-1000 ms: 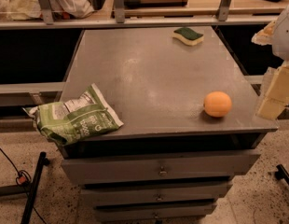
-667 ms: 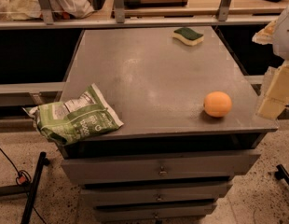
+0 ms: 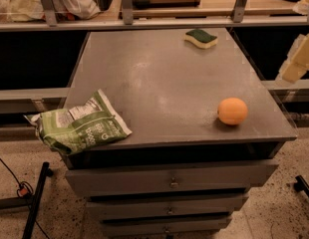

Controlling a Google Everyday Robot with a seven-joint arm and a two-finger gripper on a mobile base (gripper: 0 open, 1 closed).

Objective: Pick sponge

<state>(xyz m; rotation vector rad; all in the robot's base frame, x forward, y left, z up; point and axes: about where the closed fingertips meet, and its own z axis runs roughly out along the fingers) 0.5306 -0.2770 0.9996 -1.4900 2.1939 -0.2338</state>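
— Green on top, pale yellow underneath: is that your sponge?
— Yes. You'll find it lying flat at the far edge of the grey cabinet top, right of centre.
— And the gripper?
— It hangs off the cabinet's right side, cream-coloured, well apart from the sponge. It is released, not clenched.
— What else?
— You have an orange ball near the front right and a green chip bag overhanging the front left corner.

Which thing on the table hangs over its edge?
The green chip bag at the near-left corner; the sponge and orange ball sit fully on top. The gripper is off the table's right side.
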